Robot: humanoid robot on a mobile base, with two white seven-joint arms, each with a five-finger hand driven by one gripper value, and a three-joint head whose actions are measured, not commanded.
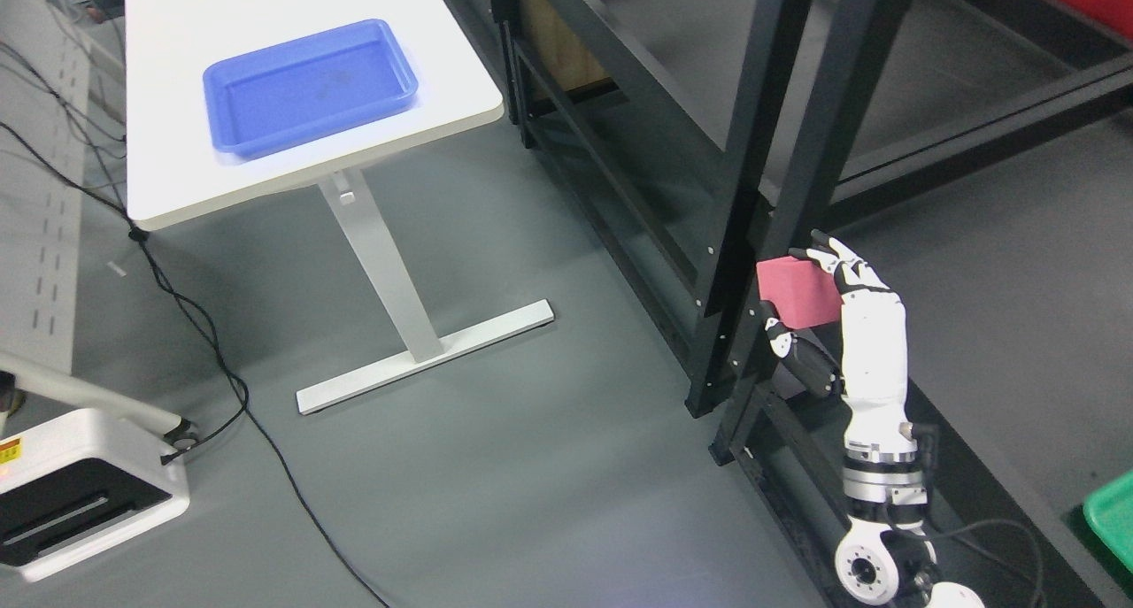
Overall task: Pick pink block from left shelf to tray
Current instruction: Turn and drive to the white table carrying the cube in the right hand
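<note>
right hand clasping pink block beside the shelf frame; carry to tray, well apart, remains

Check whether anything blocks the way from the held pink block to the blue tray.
Right hand grips the pink block beside the black shelf frame. Between it and the blue tray on the white table lie the frame's posts and open floor; the tray looks empty.
</note>
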